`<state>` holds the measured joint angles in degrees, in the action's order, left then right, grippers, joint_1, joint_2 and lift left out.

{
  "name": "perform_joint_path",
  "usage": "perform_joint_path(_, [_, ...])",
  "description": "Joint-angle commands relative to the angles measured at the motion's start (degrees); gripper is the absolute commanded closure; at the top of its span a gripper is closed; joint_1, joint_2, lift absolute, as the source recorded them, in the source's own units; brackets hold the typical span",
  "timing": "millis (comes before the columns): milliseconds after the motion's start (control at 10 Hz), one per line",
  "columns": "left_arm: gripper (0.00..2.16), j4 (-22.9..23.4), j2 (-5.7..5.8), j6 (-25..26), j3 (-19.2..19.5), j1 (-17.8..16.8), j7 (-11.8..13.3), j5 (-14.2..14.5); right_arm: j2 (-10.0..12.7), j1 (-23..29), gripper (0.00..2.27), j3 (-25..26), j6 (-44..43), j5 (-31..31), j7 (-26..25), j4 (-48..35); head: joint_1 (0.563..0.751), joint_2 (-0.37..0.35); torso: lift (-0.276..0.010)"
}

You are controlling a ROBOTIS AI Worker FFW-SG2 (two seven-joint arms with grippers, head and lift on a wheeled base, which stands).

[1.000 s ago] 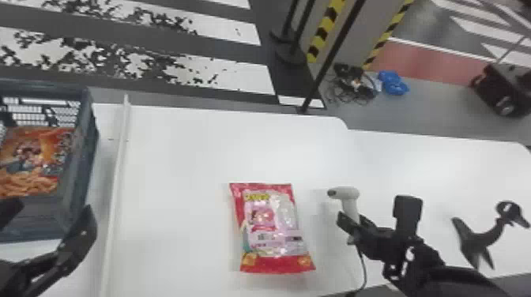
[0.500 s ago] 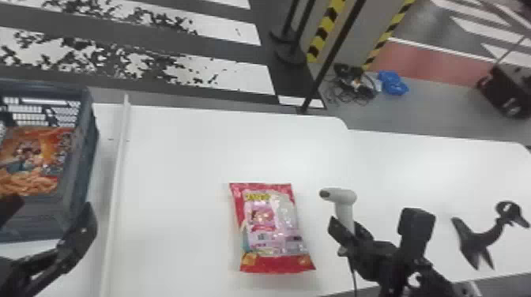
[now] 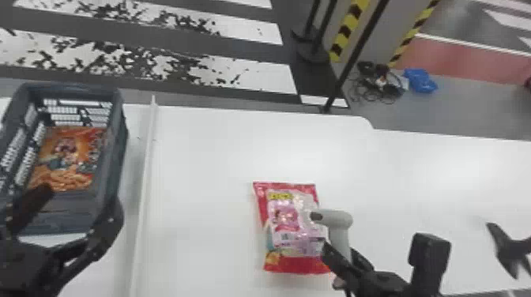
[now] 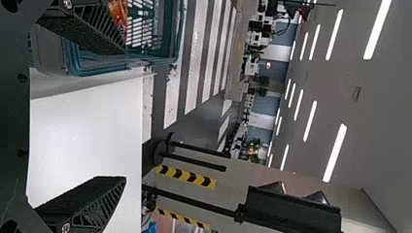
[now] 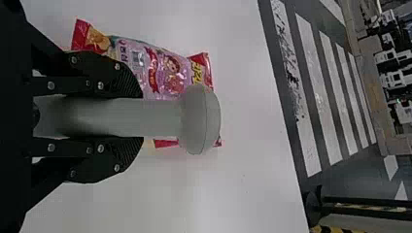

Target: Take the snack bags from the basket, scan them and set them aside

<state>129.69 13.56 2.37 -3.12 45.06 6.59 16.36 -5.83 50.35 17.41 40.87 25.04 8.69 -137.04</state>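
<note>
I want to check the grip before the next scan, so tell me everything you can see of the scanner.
The scanner is pale grey, smooth and plastic-looking, with a rounded head, a straight handle and a dark spot at the head's front end. The right gripper grips the handle, one black finger on each side. It is held roughly upright, its head pointing leftward in the head view and overlapping the right side of the red-and-pink snack bag.

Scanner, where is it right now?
Head view, right of centre: the scanner is in the right gripper, at the right edge of the red snack bag.
</note>
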Motion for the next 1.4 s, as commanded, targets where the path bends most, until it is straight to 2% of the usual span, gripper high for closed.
perform_joint_path(0, [0.07,-0.1,0.32,0.1,0.0,-0.2,0.0,0.2,0.6,1.8,2.26,-2.6,2.0,0.0,0.0,-2.5,0.695,-0.218,-0.075])
perform_joint_path(200, [0.07,-0.2,0.41,0.1,-0.1,-0.2,0.0,0.2,0.6,2.4,2.26,-6.2,4.6,-0.4,-0.5,-3.8,0.695,-0.161,-0.075])
perform_joint_path(500, [0.07,0.1,0.50,-0.1,0.1,0.2,0.0,0.2,0.6,1.9,2.26,-10.5,3.2,-3.9,-3.3,-2.9,0.695,-0.076,-0.075])
perform_joint_path(800, [0.07,0.1,0.41,-0.3,0.1,0.3,0.1,0.2,0.5,0.9,2.26,-11.1,-0.5,-5.7,-4.8,0.5,0.695,-0.079,-0.075])
perform_joint_path(1300, [0.07,0.3,0.15,-0.5,0.1,0.6,0.3,0.2,-0.2,0.3,2.26,-11.7,-0.7,-5.7,-5.0,2.8,0.695,-0.094,-0.075])
